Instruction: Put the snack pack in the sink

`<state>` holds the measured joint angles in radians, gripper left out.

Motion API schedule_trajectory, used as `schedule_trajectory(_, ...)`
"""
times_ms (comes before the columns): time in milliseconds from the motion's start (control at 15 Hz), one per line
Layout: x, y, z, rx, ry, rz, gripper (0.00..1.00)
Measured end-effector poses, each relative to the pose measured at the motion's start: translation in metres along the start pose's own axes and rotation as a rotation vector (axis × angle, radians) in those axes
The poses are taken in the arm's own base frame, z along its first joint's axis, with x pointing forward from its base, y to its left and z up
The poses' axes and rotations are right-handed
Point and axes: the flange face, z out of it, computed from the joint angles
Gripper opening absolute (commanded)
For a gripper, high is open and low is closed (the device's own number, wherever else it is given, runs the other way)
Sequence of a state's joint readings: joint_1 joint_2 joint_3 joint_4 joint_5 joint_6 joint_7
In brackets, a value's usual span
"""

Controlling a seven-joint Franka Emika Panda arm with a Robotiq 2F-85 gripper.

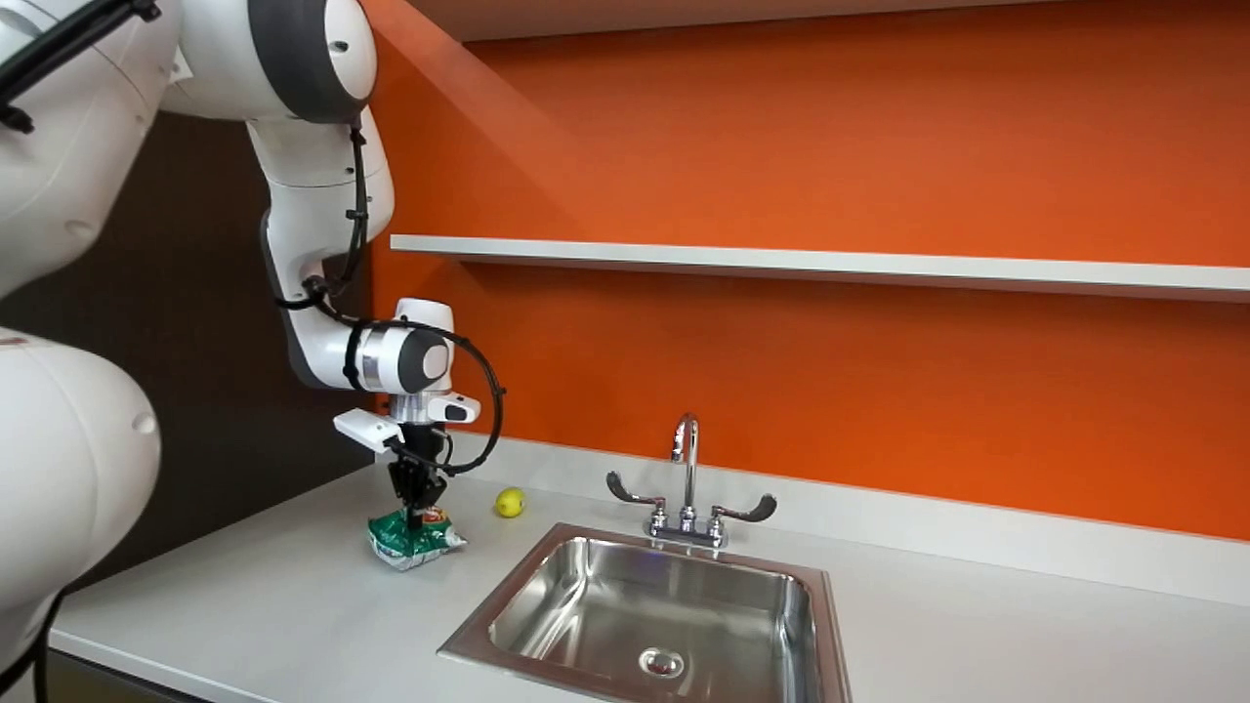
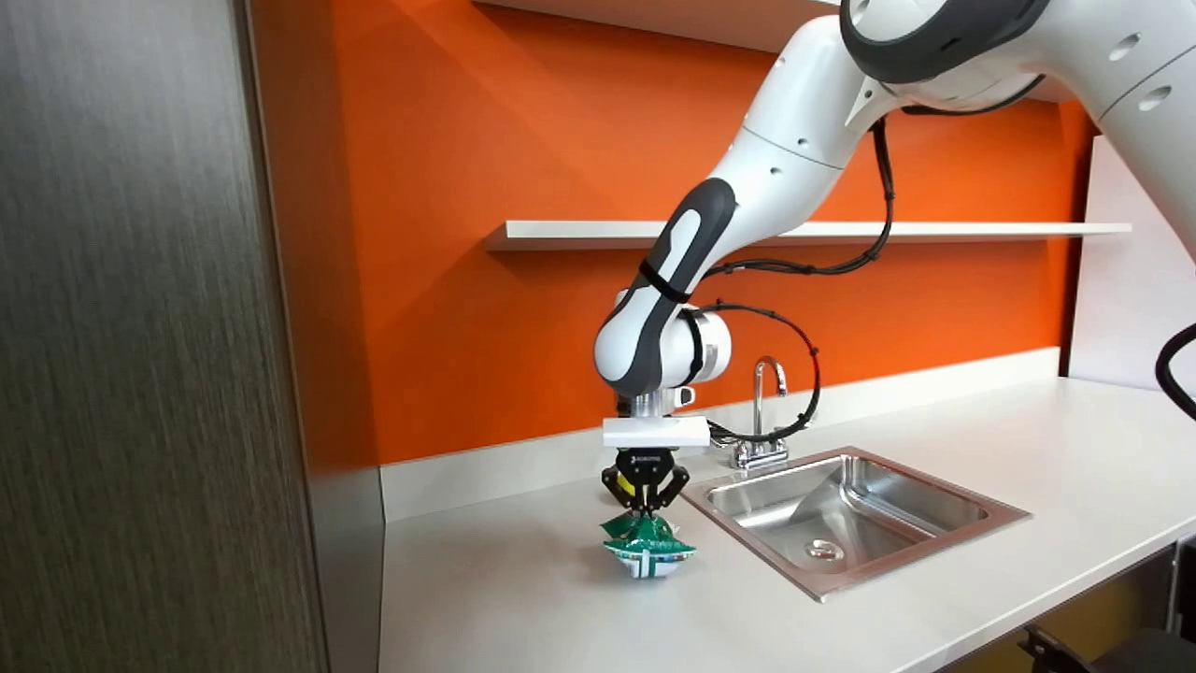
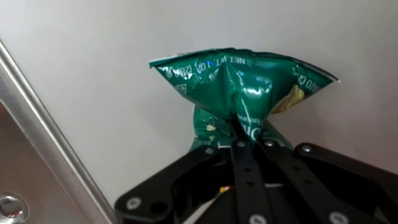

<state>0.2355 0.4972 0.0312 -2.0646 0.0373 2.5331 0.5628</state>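
Note:
The snack pack is a green and white crinkled chip bag. It shows in both exterior views (image 1: 389, 542) (image 2: 648, 553) and in the wrist view (image 3: 217, 84). My gripper (image 1: 415, 517) (image 2: 647, 510) (image 3: 248, 135) points down and is shut on the middle of the bag, pinching it into a fold. The bag is at or just above the counter; I cannot tell if it touches. The steel sink (image 1: 510, 594) (image 2: 827, 581) is set in the counter beside it, and its edge shows at the left of the wrist view (image 3: 53, 137). The fingertips are partly hidden by the bag.
A yellow lemon-like object (image 1: 510, 502) lies on the counter behind the gripper. A faucet (image 1: 689, 488) with two dark handles stands at the sink's back edge. A white shelf (image 1: 781, 262) runs along the orange wall. A dark panel (image 2: 140, 327) bounds the counter's end.

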Motion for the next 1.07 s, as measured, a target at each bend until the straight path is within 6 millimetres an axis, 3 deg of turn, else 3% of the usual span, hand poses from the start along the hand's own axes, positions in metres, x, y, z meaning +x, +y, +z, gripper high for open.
schedule_trajectory(333,0.005,-0.004,-0.015,0.015,0.026,-0.001,0.00)
schedule_trajectory(800,0.013,-0.009,-0.079,0.061,0.110,-0.004,0.00)
schedule_trajectory(1067,0.016,0.002,-0.096,0.065,0.128,0.012,0.00)
